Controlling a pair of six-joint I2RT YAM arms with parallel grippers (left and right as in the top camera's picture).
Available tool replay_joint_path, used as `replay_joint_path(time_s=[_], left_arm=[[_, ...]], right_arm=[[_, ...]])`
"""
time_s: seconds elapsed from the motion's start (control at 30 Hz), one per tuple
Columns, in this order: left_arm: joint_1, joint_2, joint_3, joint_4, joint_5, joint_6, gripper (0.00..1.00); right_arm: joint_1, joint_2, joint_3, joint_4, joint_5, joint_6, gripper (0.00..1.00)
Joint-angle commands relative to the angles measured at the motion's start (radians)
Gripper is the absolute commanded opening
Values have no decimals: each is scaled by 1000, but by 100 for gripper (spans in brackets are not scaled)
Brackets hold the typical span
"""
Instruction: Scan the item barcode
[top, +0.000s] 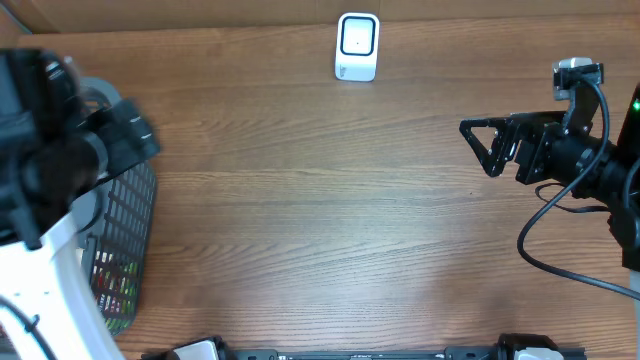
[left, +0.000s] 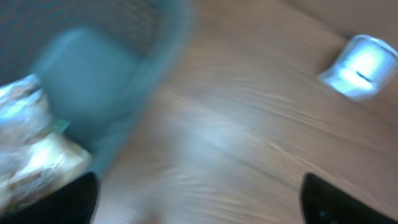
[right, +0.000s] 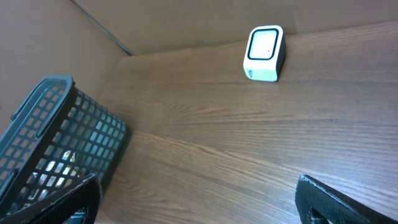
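left gripper (left: 199, 205): jaws wide, empty, beside basket (top: 128, 235) rim, likely to reach in | item (left: 28, 155): pale packet inside basket, blurred | scanner (top: 357, 46): far table edge, window up to read a barcode | right gripper (top: 482, 142): wide, empty, held aside

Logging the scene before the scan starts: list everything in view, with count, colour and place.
scanner: one, white with dark face, far edge of table, centre
basket: one, dark grey mesh, left edge of table
packets: count unclear, mixed colours, inside basket
table: one, brown wood, under everything
left hand: one, black, open and empty, at left by basket
right hand: one, black, open and empty, over right side of table
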Motion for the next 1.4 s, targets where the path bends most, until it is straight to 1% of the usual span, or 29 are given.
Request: replay_joint_path(time_s=[0.0, 0.1, 0.17, 0.2, 0.27, 0.33, 0.4, 0.47, 0.57, 0.6, 0.73, 0.8, 0.87, 0.9, 1.0, 1.03, 1.13, 1.17, 1.2, 1.23, 1.27, 1.33, 1.37], left_arm=[[156, -14, 5, -20, -217, -131, 100], [295, -13, -31, -20, -213, -131, 100], [358, -13, -51, -20, -212, -133, 100], [425, -13, -83, -20, -208, -141, 100], [494, -13, -134, -19, -201, -169, 100], [584, -13, -238, -11, -196, -214, 100], [643, -13, -366, 48, -182, -216, 100], [676, -13, -490, 132, -182, -216, 100], [708, -13, -623, 235, -183, -222, 100], [723, -13, -692, 302, -183, -224, 100], [731, -5, -817, 494, -187, -211, 100], [730, 13, -876, 596, -186, -178, 100], [730, 41, -904, 640, -183, -145, 100], [730, 75, -922, 655, -183, -133, 98], [730, 151, -929, 655, -183, -133, 97], [730, 182, -929, 657, -183, -133, 95], [730, 247, -929, 682, -182, -133, 79], [730, 259, -929, 688, -179, -133, 76], [730, 271, -929, 696, -166, -132, 66], [730, 275, -929, 703, -145, -130, 58], [730, 274, -929, 711, -125, -129, 52], [729, 271, -917, 717, -80, -119, 38], [729, 270, -893, 709, -27, -77, 22]], right_arm=[[4, 10, 24, -6, -14, -12, 100], [4, 29, 24, -11, -14, -12, 100], [4, 39, 24, -12, -14, -12, 100], [4, 51, 24, -12, -14, -12, 100], [4, 68, 24, -12, -14, -12, 100], [4, 94, 24, -13, -14, -16, 100], [4, 119, 24, -13, -14, -16, 100], [4, 145, 24, -13, -14, -16, 100], [4, 175, 24, -16, -14, -16, 100], [4, 191, 24, -24, -14, -20, 100], [4, 211, 24, -27, -15, -39, 100], [4, 214, 24, -27, -14, -39, 100], [4, 214, 24, -27, -14, -39, 100], [4, 214, 24, -27, -14, -39, 100], [4, 214, 24, -27, -14, -39, 100], [4, 214, 24, -27, -12, -39, 100], [4, 214, 24, -27, 9, -38, 100], [4, 214, 24, -28, 10, -38, 100], [4, 214, 24, -28, 10, -38, 100], [4, 214, 24, -28, 11, -38, 100], [4, 214, 24, -28, 11, -38, 100], [4, 214, 24, -27, 11, -38, 100], [4, 214, 24, -24, 12, -38, 100]])
